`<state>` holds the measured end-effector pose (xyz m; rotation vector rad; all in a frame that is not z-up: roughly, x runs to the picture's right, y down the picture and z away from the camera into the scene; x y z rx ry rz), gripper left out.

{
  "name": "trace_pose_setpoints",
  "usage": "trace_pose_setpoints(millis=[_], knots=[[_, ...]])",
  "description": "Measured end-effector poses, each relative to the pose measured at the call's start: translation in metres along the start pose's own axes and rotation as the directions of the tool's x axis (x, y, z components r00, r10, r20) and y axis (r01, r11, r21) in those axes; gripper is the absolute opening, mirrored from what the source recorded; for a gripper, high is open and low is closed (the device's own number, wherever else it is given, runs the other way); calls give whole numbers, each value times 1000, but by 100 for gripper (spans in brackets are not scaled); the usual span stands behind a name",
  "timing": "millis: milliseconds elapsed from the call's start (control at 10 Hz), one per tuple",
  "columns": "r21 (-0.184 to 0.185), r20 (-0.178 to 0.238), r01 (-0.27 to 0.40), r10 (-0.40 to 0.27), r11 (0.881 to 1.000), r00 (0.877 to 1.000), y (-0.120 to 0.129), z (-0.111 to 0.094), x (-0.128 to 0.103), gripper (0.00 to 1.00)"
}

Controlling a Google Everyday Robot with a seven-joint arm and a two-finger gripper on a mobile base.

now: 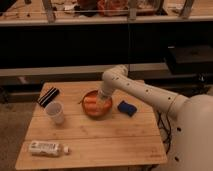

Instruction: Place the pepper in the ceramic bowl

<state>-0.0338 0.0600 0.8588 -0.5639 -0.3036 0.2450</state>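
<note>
The ceramic bowl [96, 111] is orange-brown and glossy and stands at the middle of the wooden table. The pepper [90, 103] is an orange lump lying inside it, towards its left side. My gripper [101, 100] hangs from the white arm right over the bowl, just right of the pepper. The arm reaches in from the right.
A white cup [55, 113] stands left of the bowl. A black striped object [48, 96] lies at the back left. A blue sponge block [127, 108] lies right of the bowl. A white bottle [45, 148] lies near the front left edge. Dark shelving runs behind the table.
</note>
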Motion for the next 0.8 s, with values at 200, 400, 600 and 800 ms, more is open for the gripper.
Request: trace_pose_setpoints(millis=[200,400,600,800], knots=[[-2,2,-3,3,1000,1000,-1,0,-1,50],[-3,3,-4,4,1000,1000,-2,0,-1,50],[-4,4,-7,7,1000,1000,-3,-1,-2,50],[-8,6,-10,10,1000,1000,-4,-1,-2,50]])
